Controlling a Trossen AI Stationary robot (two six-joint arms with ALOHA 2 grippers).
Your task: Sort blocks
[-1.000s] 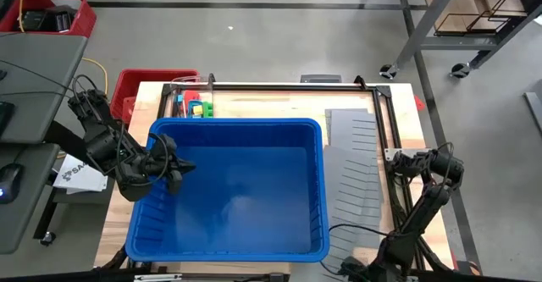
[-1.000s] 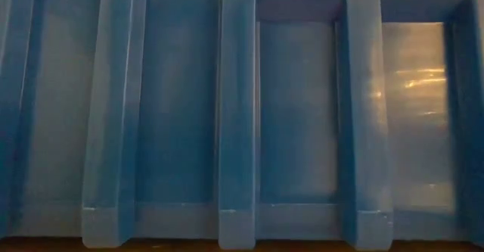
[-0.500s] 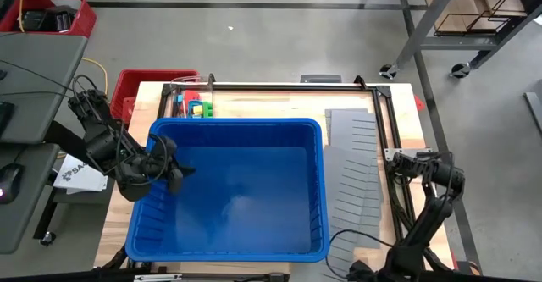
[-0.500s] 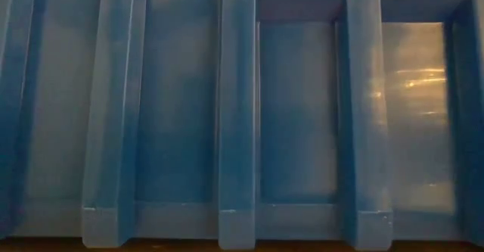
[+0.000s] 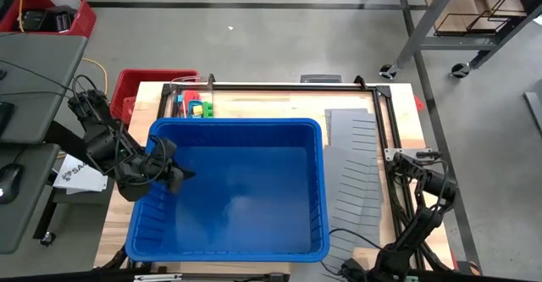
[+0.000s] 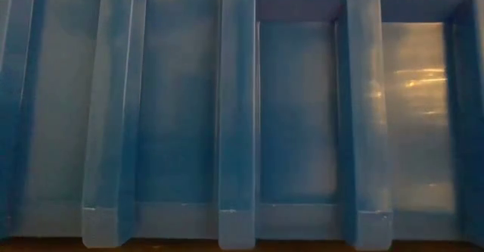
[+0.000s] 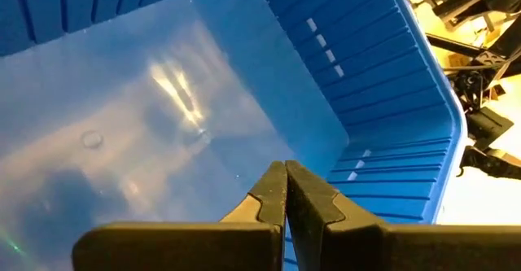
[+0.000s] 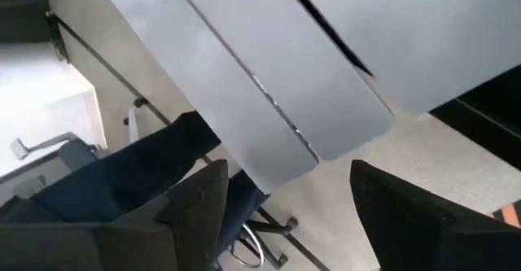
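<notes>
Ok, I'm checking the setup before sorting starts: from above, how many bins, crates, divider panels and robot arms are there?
Blue bin: 1
Red crates: 2
Grey divider panels: 2, overlapping, as far as I can tell
Arms: 2
Total: 7
The blocks beyond the bin are too small to count.

Large blue bin (image 5: 254,223) occupies the table (image 5: 279,104) centre. Grey divider panels (image 5: 356,168) lie right of it. Red crate (image 5: 140,83) at far left.
</notes>
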